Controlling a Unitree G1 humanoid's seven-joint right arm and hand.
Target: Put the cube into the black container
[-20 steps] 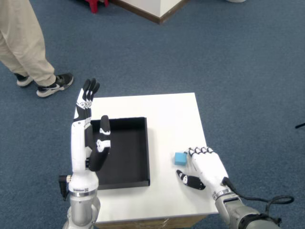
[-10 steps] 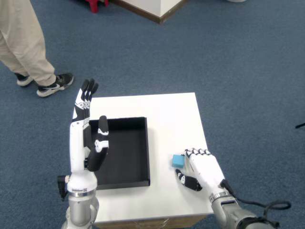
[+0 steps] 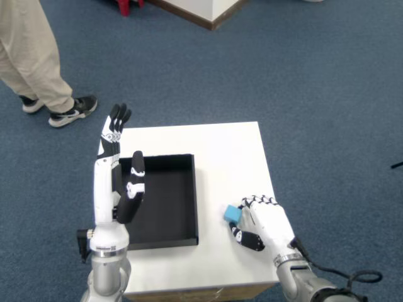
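A small light-blue cube (image 3: 232, 214) lies on the white table (image 3: 220, 151), just right of the black container (image 3: 194, 201). My right hand (image 3: 264, 221) rests on the table at the cube's right side. Its curled fingertips (image 3: 255, 201) touch the cube, and the black-tipped thumb (image 3: 245, 238) touches the cube's lower side, so the cube is between thumb and fingertips. The container is a shallow black tray with nothing visible inside. The left hand (image 3: 119, 182) stands raised, fingers up, over the tray's left part and hides that side.
The table's right edge runs close to my right hand, and its front edge is just below it. A person's legs and black-and-white shoes (image 3: 72, 111) stand on the blue carpet at upper left. A white furniture base (image 3: 214, 9) sits at the top.
My right hand has slid a little left and toward me, and the cube has shifted left with it, closer to the tray. The left hand has stayed put.
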